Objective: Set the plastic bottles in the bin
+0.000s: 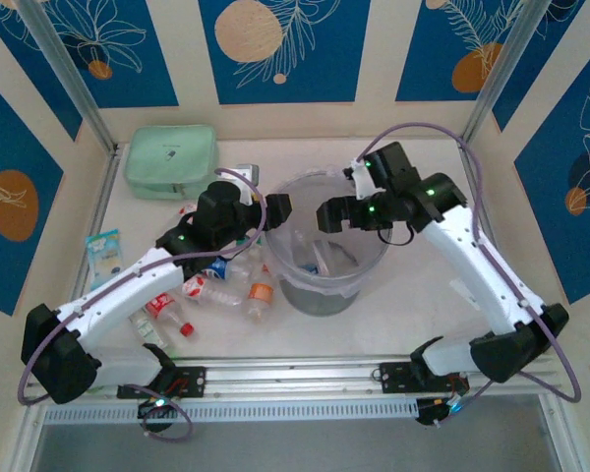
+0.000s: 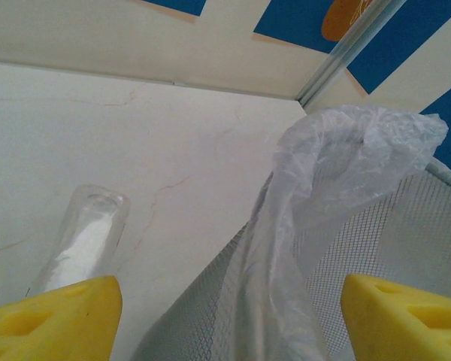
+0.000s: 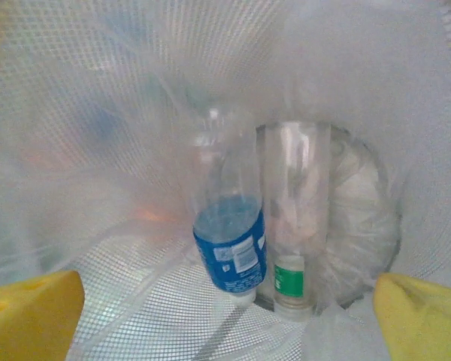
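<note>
Yellow fingertips (image 3: pixel 30 312), cut off at both lower corners, show the right gripper (image 3: pixel 227 320) wide above the bin (image 3: pixel 75 113). Print on the blue-labelled bottle (image 3: pixel 227 226) is unreadable. At the bin's rim the left gripper (image 2: pixel 229 320) is wide too.

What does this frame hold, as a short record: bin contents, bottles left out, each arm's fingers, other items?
bin: bin, bag-lined, mid-table
inside bin: blue-label bottle and green-label bottle, side by side
left out: several plastic bottles lying on the table left of the bin
left fingers: open, the bin's rim and bag between them
right fingers: open, empty, over the bin's inside
other items: mint-green pouch at the far left; light-blue packet at the left edge
</note>
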Motion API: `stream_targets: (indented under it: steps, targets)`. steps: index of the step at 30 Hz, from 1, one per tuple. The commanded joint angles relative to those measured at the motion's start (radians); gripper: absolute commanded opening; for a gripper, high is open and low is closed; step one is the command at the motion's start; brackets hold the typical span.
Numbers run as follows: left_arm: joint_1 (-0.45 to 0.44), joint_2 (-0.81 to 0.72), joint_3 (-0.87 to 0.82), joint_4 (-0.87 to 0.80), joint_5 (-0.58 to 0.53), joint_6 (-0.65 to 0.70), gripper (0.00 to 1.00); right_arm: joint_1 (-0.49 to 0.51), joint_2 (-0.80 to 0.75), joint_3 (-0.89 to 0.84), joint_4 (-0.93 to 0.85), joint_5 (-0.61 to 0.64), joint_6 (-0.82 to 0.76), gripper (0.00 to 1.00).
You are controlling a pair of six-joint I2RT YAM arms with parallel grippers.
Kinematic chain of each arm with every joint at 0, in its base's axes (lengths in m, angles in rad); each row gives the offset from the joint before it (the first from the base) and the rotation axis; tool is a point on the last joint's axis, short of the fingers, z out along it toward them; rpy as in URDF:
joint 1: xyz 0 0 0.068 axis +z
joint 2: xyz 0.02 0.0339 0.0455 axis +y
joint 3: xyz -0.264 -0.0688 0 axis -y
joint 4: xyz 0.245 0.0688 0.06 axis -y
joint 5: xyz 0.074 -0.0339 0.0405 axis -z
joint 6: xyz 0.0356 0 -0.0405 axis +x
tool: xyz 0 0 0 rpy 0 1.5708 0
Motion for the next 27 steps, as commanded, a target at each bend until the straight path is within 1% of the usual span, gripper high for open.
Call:
stream_targets:
  steps: [1,4,10,14,18,23,24,25,27]
  targets:
    - [-0.009,0.032,-0.014,0.006,0.009,-0.016,0.77,-0.064,-0.084,0.025,-0.02,-0.027,0.003,0.99]
    - [-0.01,0.049,-0.019,0.03,0.021,-0.026,0.76,-0.174,-0.158,0.001,0.007,-0.065,0.035,0.99]
    - [-0.017,0.103,0.017,0.049,0.028,-0.031,0.76,-0.456,-0.284,-0.067,0.009,-0.2,0.075,1.0]
    - [-0.025,0.147,0.052,0.068,0.042,-0.03,0.76,-0.586,-0.287,-0.105,-0.037,-0.282,0.068,1.0]
    - [-0.042,0.205,0.096,0.077,0.062,-0.025,0.76,-0.642,-0.264,-0.163,-0.071,-0.346,0.053,0.99]
    - [-0.048,0.251,0.159,0.068,0.084,0.001,0.77,-0.679,-0.259,-0.269,0.002,-0.463,0.064,0.96]
    - [-0.049,0.248,0.171,0.06,0.079,0.013,0.79,-0.679,-0.256,-0.278,0.015,-0.477,0.068,0.95]
    - [-0.049,0.241,0.182,0.049,0.073,0.032,0.84,-0.677,-0.249,-0.293,0.035,-0.497,0.075,0.93]
    - [-0.048,0.217,0.2,0.023,0.065,0.072,0.9,-0.678,-0.24,-0.308,0.058,-0.515,0.085,0.91]
